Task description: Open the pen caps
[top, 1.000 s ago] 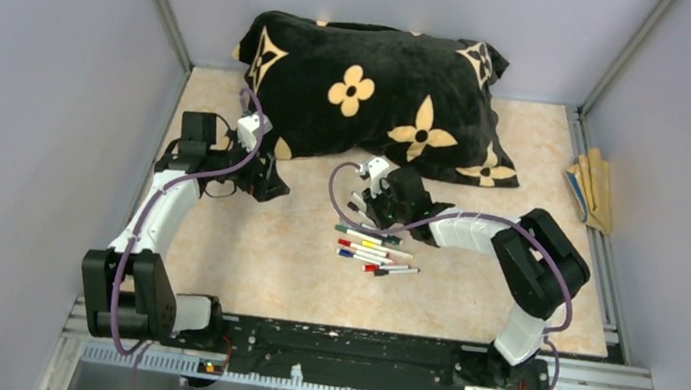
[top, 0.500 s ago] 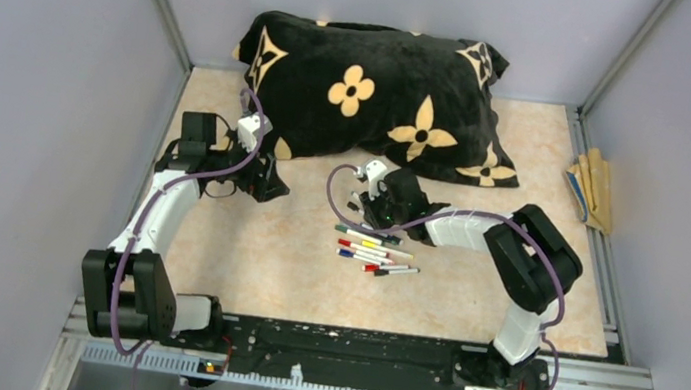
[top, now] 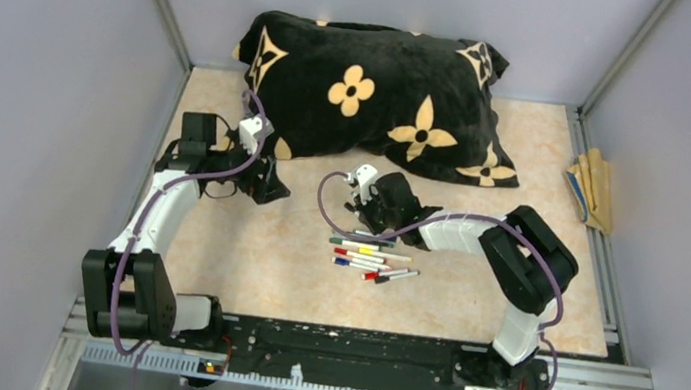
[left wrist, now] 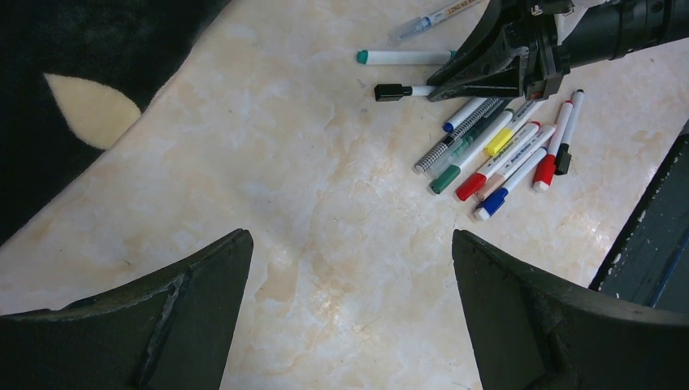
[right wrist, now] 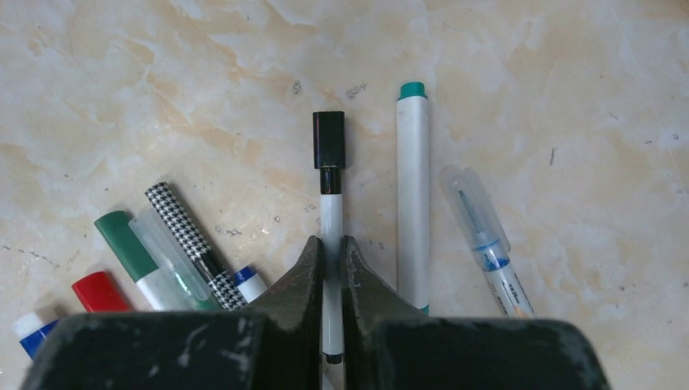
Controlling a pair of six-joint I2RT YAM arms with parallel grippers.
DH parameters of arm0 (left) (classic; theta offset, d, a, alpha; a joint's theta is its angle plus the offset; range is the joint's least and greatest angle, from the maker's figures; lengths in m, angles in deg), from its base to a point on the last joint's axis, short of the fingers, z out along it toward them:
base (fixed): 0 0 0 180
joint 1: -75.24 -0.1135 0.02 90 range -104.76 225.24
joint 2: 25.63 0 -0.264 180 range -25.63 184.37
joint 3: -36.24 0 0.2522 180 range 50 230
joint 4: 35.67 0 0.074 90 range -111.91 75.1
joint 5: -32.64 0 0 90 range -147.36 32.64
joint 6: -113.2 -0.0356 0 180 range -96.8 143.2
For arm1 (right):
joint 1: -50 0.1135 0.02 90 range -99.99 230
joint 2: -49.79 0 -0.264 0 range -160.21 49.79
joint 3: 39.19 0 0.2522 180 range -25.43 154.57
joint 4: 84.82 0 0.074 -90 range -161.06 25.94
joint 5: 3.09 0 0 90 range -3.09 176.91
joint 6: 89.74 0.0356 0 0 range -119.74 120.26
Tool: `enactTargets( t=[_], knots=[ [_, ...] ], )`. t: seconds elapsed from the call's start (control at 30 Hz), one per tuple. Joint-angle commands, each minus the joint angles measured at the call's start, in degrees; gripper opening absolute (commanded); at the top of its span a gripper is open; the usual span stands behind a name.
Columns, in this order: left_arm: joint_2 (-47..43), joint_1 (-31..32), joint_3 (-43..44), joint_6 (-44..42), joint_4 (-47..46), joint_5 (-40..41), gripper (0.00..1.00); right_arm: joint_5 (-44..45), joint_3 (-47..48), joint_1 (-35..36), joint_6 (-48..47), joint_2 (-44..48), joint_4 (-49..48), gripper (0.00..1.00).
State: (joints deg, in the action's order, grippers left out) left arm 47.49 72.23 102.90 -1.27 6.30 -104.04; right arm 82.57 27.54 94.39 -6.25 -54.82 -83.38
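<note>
My right gripper (right wrist: pixel 331 242) is shut on the white barrel of a pen (right wrist: pixel 331 211) that lies on the table. That pen's black cap (right wrist: pixel 329 140) is on and points away from the jaws. A white pen with a teal end (right wrist: pixel 413 187) and a clear pen (right wrist: pixel 486 240) lie just right of it. To its left lie a houndstooth pen (right wrist: pixel 185 225), a green cap (right wrist: pixel 122 240) and a red cap (right wrist: pixel 99 291). In the top view the other pens (top: pixel 369 257) lie in a bunch below the right gripper (top: pixel 368 201). My left gripper (left wrist: pixel 351 244) hangs open over bare table.
A black pillow with tan flowers (top: pixel 375 93) fills the back of the table, close behind both grippers. Tan sticks (top: pixel 592 190) lie at the right wall. Grey walls enclose the table on three sides. The marbled tabletop (top: pixel 263 255) lies bare between the left arm and the pens.
The right gripper has moved only a little, and its jaws have closed on the black-capped pen. The left arm has stayed still.
</note>
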Motion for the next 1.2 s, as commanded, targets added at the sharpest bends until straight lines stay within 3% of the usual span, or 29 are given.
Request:
enactTargets(
  t=[0.0,0.33,0.57,0.8,0.97,1.17],
  knots=[
    [-0.39,-0.25,-0.85,-5.37,0.63,-4.9,0.99,0.44,3.17,0.49,-1.31,3.57,2.59,0.0],
    [0.94,0.39,1.47,-23.27,6.21,-12.32,0.99,-10.7,8.15,0.48,2.97,12.94,9.52,0.0],
    [-4.25,5.53,1.15,-36.73,9.07,-13.77,0.99,-25.34,10.47,0.43,11.22,15.35,11.93,0.0],
    [-7.63,11.62,0.56,-46.74,9.22,-10.7,0.94,-37.1,14.1,0.3,17.45,12.14,12.23,0.0],
    [-7.27,16.08,1.22,-61.28,16.6,-3.6,0.84,-40.36,16.36,0.31,19.0,9.87,13.85,0.0],
    [-8.52,18.21,1.61,-67.9,17.21,1.09,0.76,-42.45,17.84,0.28,19.51,8.17,15.68,0.0]
  ],
)
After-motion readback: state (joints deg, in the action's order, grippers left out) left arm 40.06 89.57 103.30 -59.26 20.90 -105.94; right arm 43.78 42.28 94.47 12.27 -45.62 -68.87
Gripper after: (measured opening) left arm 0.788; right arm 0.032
